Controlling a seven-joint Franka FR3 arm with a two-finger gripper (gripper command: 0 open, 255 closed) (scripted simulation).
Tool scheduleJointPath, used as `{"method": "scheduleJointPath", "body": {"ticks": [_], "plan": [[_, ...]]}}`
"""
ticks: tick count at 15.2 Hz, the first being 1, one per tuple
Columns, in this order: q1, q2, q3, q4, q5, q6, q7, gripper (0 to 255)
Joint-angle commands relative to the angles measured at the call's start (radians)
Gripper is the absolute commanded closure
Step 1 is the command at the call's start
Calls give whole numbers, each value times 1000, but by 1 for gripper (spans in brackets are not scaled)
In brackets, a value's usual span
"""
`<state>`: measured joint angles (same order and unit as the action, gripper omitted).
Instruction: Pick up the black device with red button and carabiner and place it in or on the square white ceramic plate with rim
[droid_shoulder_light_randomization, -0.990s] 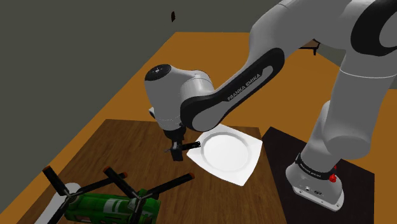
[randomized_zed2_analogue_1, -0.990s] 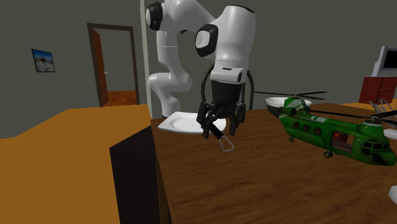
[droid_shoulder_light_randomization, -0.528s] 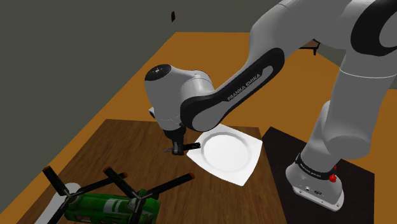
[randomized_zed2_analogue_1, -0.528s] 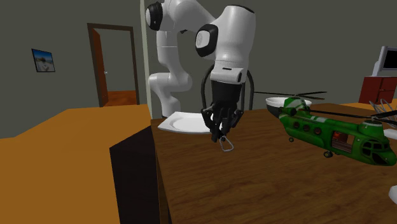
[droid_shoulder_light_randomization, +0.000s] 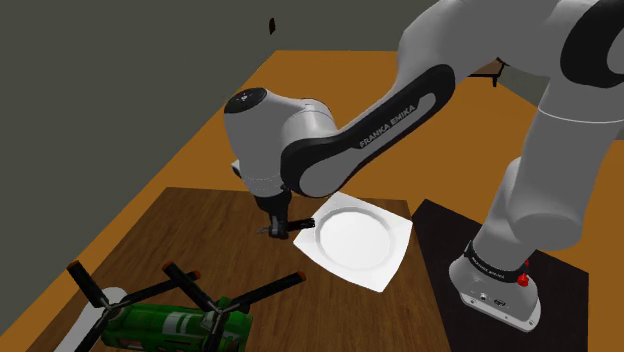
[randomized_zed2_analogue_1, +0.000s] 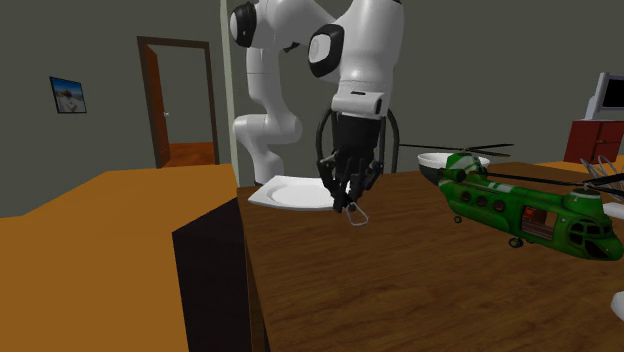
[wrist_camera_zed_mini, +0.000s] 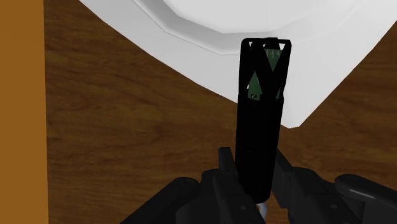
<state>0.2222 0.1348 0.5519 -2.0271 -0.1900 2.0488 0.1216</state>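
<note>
- Claw (droid_shoulder_light_randomization: 275, 229) (randomized_zed2_analogue_1: 350, 198) (wrist_camera_zed_mini: 254, 181) is pinched on the black device (wrist_camera_zed_mini: 259, 127) (randomized_zed2_analogue_1: 346, 203), one finger on each side of its body.
- Device is long and slim w/ green markings near the far end. In the second exterior view a silver carabiner (randomized_zed2_analogue_1: 356, 216) hangs off its low end.
- Device looks clear of the wooden table (droid_shoulder_light_randomization: 190, 225) (randomized_zed2_analogue_1: 400, 290) (wrist_camera_zed_mini: 127, 127), just beside the near edge of the plate.
- In the wrist view its far end overlaps the rim of the square white plate (wrist_camera_zed_mini: 318, 57) (droid_shoulder_light_randomization: 392, 255) (randomized_zed2_analogue_1: 280, 195).
- Plate lies flat on the table, nr the arm's base.
- Green toy helicopter (droid_shoulder_light_randomization: 175, 325) (randomized_zed2_analogue_1: 520, 205) sits on the table, well apart from the plate.
</note>
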Motion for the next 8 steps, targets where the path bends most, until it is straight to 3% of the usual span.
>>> {"method": "scheduleJointPath", "body": {"ticks": [1, 8], "plan": [[-3, -15, 1, 10, 11, -22, -10, 255], [-7, -53, 4, 65, 39, -107, -36, 255]]}}
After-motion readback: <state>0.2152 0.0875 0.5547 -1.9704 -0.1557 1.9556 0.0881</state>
